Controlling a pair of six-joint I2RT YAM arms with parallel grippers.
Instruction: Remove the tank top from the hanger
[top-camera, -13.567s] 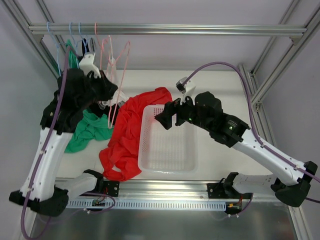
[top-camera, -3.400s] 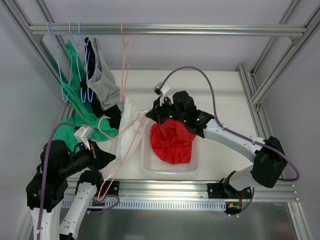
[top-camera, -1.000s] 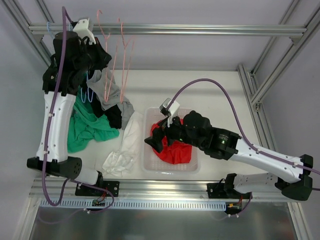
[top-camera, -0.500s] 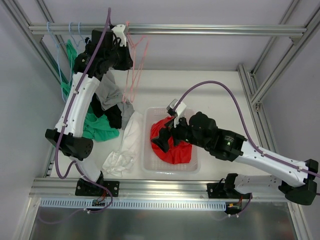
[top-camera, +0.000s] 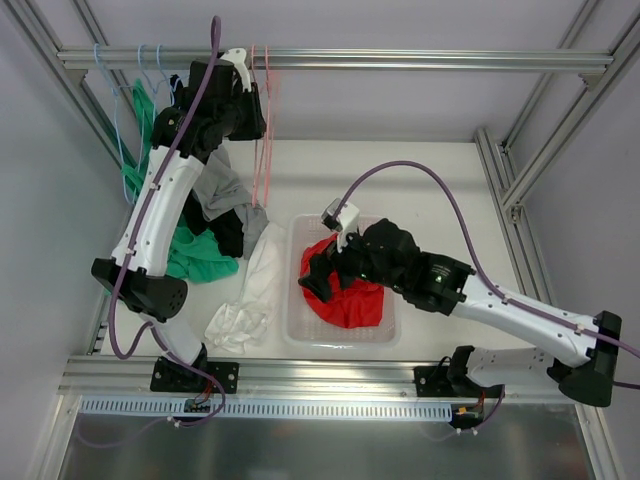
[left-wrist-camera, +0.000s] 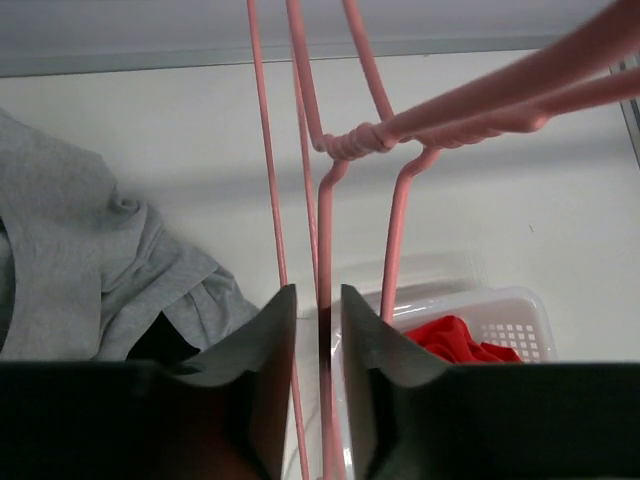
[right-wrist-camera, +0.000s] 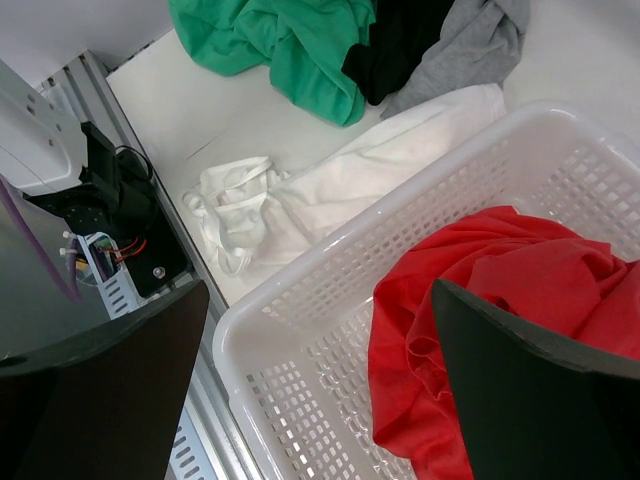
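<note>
My left gripper is raised to the top rail and opening around the wire of a bare pink hanger. In the left wrist view the fingers are slightly open around one pink wire, below the hanger's twisted neck. A red tank top lies bunched in the white basket. My right gripper hovers over the basket's left side, open wide and empty. It is above the red tank top and the basket rim.
A white garment lies on the table left of the basket, also in the right wrist view. Green, black and grey clothes are piled at the left. Blue hangers hang on the rail.
The pink hangers have swung from tilted to nearly vertical under the rail, with my left gripper still at them. My right gripper has shifted slightly left over the basket.
</note>
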